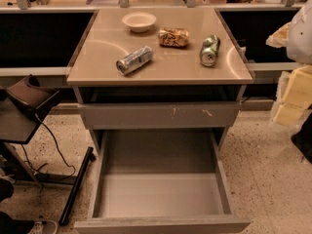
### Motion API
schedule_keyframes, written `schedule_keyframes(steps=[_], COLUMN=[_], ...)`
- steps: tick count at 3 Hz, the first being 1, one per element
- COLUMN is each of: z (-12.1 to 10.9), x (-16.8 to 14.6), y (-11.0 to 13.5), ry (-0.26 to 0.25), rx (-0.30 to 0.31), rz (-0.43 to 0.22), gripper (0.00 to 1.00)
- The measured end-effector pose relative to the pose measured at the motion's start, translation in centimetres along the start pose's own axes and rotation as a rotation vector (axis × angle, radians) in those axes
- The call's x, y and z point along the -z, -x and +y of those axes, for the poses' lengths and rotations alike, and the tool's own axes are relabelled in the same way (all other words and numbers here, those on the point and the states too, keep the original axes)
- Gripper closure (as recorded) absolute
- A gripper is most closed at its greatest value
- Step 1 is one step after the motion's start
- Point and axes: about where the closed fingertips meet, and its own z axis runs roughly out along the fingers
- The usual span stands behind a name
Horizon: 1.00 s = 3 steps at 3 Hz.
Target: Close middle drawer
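Observation:
The middle drawer is pulled far out toward me, below the scratched grey drawer front. It is wide and deep, with a plain grey front at the bottom of the view, and its inside is empty. My gripper is at the upper right edge of the view on the white arm. It is higher than the countertop, well above and to the right of the open drawer, and touches nothing.
On the countertop are a white bowl, a crumpled snack bag, a green can and a silver can, both on their sides. A black device on a stand and a black pole are left. The yellow parts at right are my gripper's fingers.

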Motion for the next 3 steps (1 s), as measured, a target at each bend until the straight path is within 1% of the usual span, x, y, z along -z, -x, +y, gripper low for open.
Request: schedule_keyframes(steps=[1,2,3], z=[0.0,1.2,4.4], x=[0.0,-1.5,-6.4], y=[0.0,-0.3,-0.3], ry=[0.0,0.006,0.037], rx=[0.0,-0.016,-0.087], rz=[0.0,-0.016,-0.087], gripper=[0.0,0.0,0.0])
